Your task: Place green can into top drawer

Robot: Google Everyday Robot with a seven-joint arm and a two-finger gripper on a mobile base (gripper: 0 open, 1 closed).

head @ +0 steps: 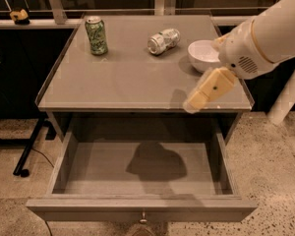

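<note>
Pincer (194,102): tan, at the end of the white arm (270,33) that comes in from the right. It hangs over the front right corner of the counter (118,82) and points down and to the left. Nothing shows in it, and it is wide open.
Green can (96,35): stands upright at the back left of the counter, silver top up, well apart from the pincer. On its base like this, its sides look free for a grasp from the side.
Silver-white can (163,41): lies on its side near the back centre, between the green can and the bowl. It is not the target and sits apart from the green can.
White bowl (202,55): on the right of the counter, just behind the pincer and partly hidden by the arm. I judge it the thing most easily bumped.
Top drawer (88,213): pulled out below the counter's front edge, its floor bare but for a shadow and its knob (143,217) at the centre of the front. It stands open so the can can be lowered straight in.
Step in hand: likely the reach, with the grasp not yet made.
Next move: cross to the back left without hitting the lying can.
</note>
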